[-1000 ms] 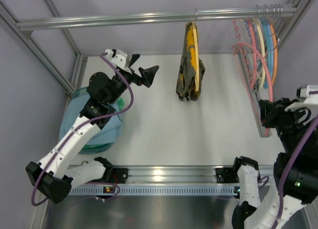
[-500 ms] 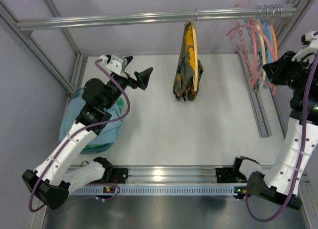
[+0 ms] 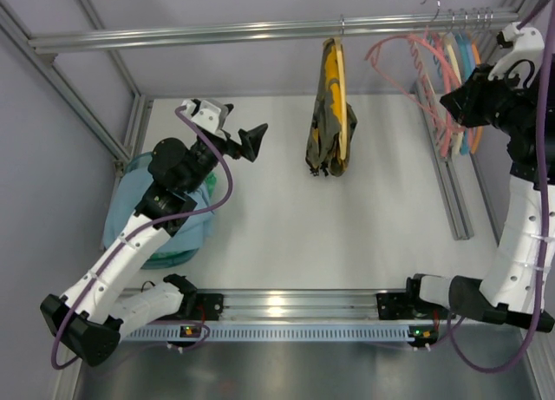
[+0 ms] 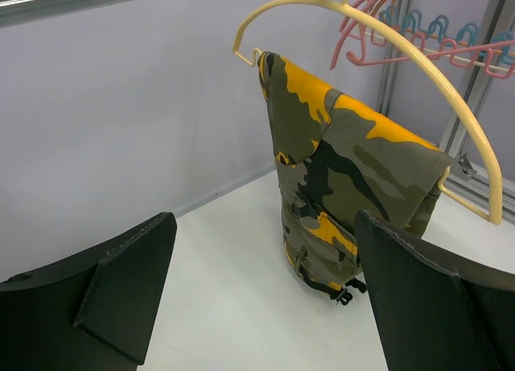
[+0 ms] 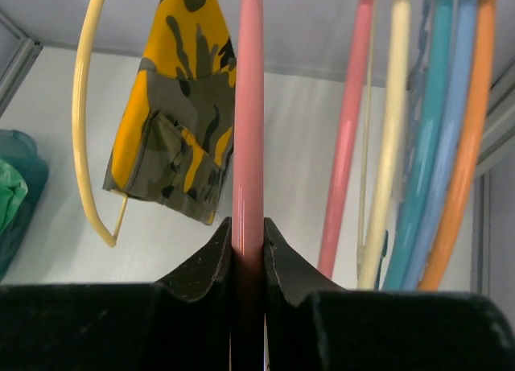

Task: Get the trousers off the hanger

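— Trousers (image 3: 121, 218): where are they found?

— They are seen heaped at the left of the table, under the left arm, draped over what is taken to be a teal bin (image 3: 169, 261). No hanger is threaded through them, so the removal itself is judged done.

— And the hanger (image 5: 248, 105)?

— It is held bare at the far right, its thin pink bar pinched between the closed fingers of the right gripper (image 5: 248, 230). It is raised to the rail (image 3: 217, 31), with its silver hook just beside those of the other bare hangers (image 5: 438, 105), presumably so that it can be hung among them. Whether the hook is seated on the rail cannot be told.

— Why is the left gripper (image 4: 265, 307) spread so wide?

— Nothing is held by it. Its jaws are parted fully and pointed toward the camouflage garment (image 4: 346, 170) hung mid-rail. It is kept well apart from the right arm, so the hanging is not obstructed.
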Available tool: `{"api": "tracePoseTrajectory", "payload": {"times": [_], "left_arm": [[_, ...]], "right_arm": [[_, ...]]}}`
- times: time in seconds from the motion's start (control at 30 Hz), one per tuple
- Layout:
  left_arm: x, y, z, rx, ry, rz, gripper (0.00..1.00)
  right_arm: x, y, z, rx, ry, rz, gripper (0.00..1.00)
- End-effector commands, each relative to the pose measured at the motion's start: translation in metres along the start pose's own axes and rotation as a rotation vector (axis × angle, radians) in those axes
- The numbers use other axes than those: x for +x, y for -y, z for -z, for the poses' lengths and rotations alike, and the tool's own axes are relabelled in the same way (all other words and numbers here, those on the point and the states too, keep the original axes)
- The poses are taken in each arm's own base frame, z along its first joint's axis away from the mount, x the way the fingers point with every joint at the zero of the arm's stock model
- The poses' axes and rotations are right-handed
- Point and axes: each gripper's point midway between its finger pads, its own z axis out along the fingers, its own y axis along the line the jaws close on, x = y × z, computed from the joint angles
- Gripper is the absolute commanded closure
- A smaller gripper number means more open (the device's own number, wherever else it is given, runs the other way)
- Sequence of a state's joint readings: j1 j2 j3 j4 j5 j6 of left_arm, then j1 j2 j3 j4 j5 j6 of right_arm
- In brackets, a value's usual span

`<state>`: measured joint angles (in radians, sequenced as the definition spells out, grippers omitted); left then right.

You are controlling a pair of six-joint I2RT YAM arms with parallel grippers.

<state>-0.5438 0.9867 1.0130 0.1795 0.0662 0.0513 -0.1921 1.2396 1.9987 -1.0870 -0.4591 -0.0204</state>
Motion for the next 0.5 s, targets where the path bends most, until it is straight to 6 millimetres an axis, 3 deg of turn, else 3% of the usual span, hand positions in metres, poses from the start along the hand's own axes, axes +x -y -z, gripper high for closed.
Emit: {"api": "tracePoseTrajectory", "payload": {"times": [0.0,0.13,0.47], "left_arm": [[-0.004,0.0,-0.001,-0.002,0.021,0.008,0.02],[0.0,0.0,0.0,-0.003,0.012,0.014,0.02],[0.008,-0.001,-0.004,-0.007,-0.007,0.016,0.02]], "right_arm": [[-0.011,-0.006,-0.004,0.027,0.001,0.064,1.0],[-0.014,0.014,-0.007,0.138,0.004,0.048,1.0],[-0.006,0.03,-0.017,0.201,-0.047,0.061,1.0]]}}
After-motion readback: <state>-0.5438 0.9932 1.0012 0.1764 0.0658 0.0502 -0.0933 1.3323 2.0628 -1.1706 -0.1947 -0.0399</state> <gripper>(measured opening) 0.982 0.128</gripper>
